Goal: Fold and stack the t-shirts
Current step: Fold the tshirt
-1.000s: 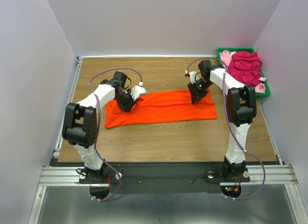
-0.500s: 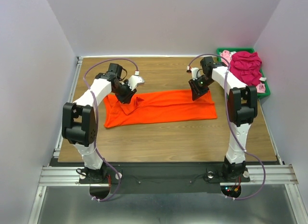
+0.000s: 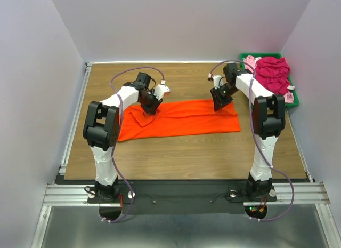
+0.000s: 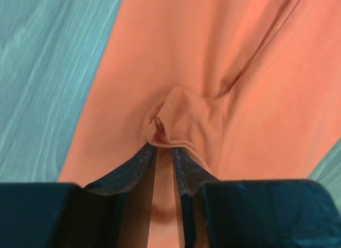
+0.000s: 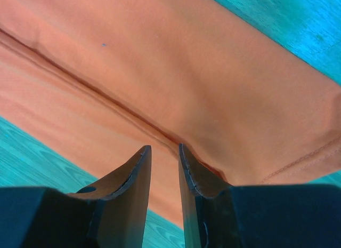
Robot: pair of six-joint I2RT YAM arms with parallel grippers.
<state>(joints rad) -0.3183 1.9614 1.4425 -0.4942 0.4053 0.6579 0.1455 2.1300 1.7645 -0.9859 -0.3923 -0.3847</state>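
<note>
Orange t-shirt, pinched by left hand

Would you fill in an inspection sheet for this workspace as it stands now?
Surface: wooden table.
Job's things: orange t-shirt spread in a long strip; magenta t-shirt and pale pink t-shirt heaped in green bin.
Clutter: nothing seen.
Grippers: left gripper pinches a pucker of orange cloth; right gripper appears part open above it.
Cables: purple cables loop along both arms.
Surroundings: pale walls; metal rail at near edge.
</note>
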